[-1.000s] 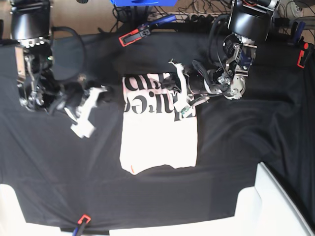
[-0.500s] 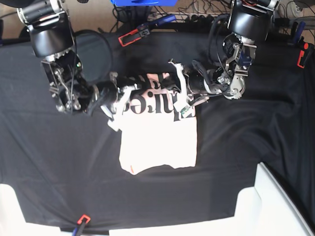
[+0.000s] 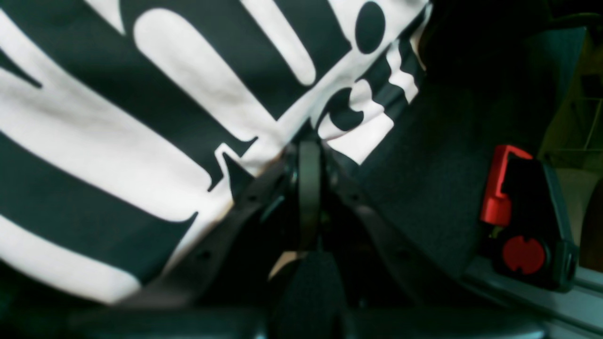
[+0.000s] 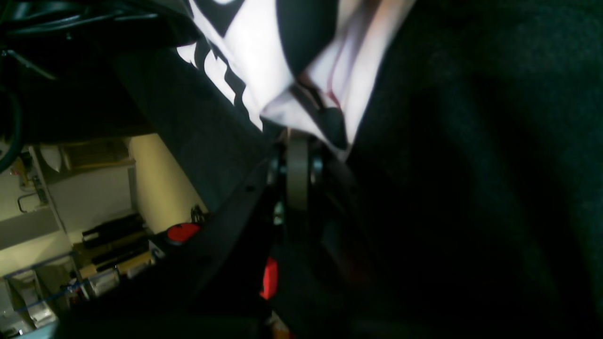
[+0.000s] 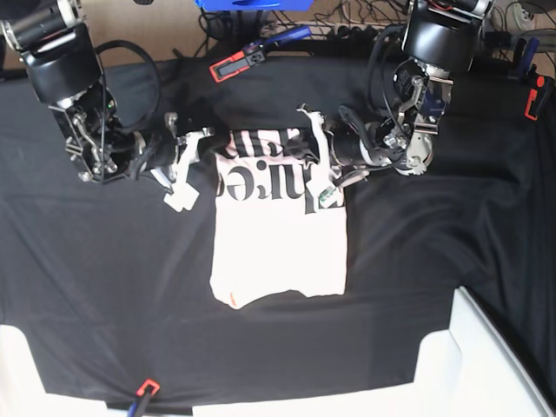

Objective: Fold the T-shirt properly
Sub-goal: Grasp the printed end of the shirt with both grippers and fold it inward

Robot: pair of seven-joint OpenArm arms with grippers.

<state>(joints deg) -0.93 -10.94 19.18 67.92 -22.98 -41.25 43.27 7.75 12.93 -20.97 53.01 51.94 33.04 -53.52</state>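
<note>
Black cloth (image 5: 104, 287) is covering the whole table, and the pale pink T-shirt (image 5: 280, 248) is lying near its middle, plain lower half flat, lettered upper part folded over at the far end. Nearer the far edge, the right gripper (image 5: 184, 155) is sitting just beside the shirt's upper corner on the base view's left, jaws together and pinching a fold of shirt fabric, as its wrist view shows. Opposite, the left gripper (image 5: 323, 169) is clamping the lettered edge likewise. Both corners being held suggests a shared fold toward the hem. Beyond, a red clamp (image 5: 229, 66) is gripping the cloth's edge.
</note>
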